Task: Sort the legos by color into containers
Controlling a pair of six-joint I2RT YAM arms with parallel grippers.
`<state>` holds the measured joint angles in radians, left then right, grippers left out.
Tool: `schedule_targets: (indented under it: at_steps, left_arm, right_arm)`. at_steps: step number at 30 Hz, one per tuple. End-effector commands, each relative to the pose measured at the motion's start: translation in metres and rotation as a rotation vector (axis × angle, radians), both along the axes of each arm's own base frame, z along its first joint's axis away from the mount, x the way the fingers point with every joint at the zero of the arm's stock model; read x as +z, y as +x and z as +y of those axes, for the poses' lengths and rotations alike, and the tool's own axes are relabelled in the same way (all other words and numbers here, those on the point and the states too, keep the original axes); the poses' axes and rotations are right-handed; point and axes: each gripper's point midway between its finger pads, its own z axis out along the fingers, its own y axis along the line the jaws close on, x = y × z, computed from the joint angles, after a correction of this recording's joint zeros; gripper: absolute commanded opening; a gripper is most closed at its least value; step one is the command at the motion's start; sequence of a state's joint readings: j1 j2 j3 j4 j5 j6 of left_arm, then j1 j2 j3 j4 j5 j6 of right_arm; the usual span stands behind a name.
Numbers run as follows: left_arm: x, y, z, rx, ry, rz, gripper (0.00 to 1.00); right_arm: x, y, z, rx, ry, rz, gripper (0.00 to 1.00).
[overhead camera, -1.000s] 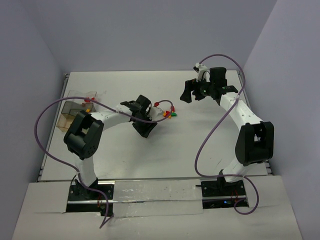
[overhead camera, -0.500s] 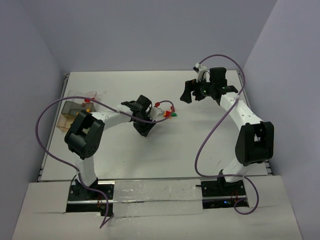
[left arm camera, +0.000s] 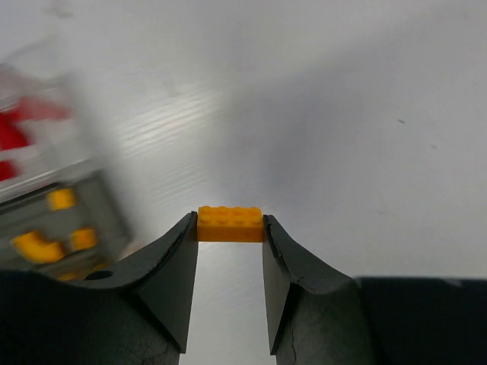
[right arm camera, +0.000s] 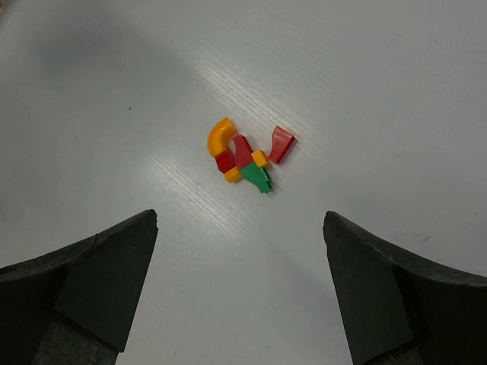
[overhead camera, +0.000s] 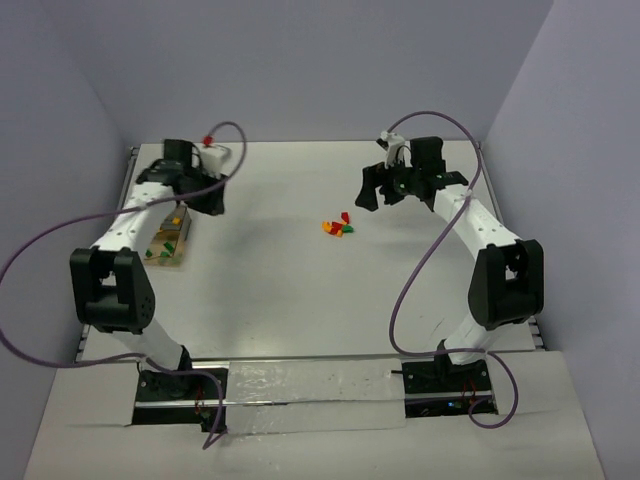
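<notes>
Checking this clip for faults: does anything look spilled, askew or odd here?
Nothing stands out. The left pincer holds an orange brick squarely near the containers; the remaining legos lie in one tight cluster before the open right pincer.

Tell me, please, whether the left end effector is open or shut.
Shut on a small orange-yellow rectangular plastic lego brick: in the left wrist view, the left end effector clamps it by both ends.

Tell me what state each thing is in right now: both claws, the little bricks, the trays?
left gripper: shut on the orange brick, beside the containers.
orange brick: held level between the fingertips.
right gripper: open, empty, above the loose legos.
loose legos: heaped together on the table, unsorted.
containers: partly filled; red pieces in one compartment, orange-yellow in the next.
</notes>
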<state>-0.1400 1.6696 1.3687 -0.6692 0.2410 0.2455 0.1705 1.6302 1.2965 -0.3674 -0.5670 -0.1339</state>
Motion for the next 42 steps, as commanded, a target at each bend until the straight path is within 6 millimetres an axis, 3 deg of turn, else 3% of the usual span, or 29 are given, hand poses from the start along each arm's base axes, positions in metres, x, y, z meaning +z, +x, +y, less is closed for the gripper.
schedule_targets:
  at_steps: [1,3,7,13,18,21,24,28,35,42]
  left_arm:
    - [0.036,0.020,0.051,0.144,-0.026,-0.058,0.08]
    - [0.037,0.031,0.090,0.258,-0.030,-0.056,0.08]
    - [0.032,0.043,0.141,0.380,0.004,-0.056,0.09]
    - [0.005,0.049,0.165,0.439,0.028,0.003,0.11]
    - [-0.015,0.051,0.168,0.457,0.037,0.041,0.16]
    - [-0.022,0.051,0.171,0.464,0.046,0.059,0.28]
    - [-0.019,0.050,0.168,0.451,0.034,0.058,0.44]
    - [-0.013,0.048,0.169,0.455,0.041,0.050,0.53]
    - [0.000,0.045,0.168,0.466,0.039,0.023,0.57]
    - [0.027,0.045,0.154,0.449,-0.033,-0.038,0.58]
  right_arm:
    - [0.010,0.007,0.011,0.030,-0.023,-0.051,0.96]
    - [0.008,0.007,0.013,0.033,-0.027,-0.049,0.96]
    - [0.004,0.006,0.013,0.039,-0.050,-0.050,0.96]
    - [-0.001,0.006,0.010,0.040,-0.083,-0.044,0.96]
    - [-0.007,0.005,0.008,0.040,-0.108,-0.031,0.95]
    - [-0.010,0.007,0.006,0.035,-0.139,-0.029,0.94]
    - [-0.015,0.009,0.004,0.027,-0.177,-0.029,0.93]
    - [-0.021,0.012,0.007,0.025,-0.205,-0.017,0.92]
    - [-0.037,0.021,0.019,0.004,-0.245,0.009,0.86]
    - [-0.067,0.043,0.033,-0.034,-0.269,0.076,0.66]
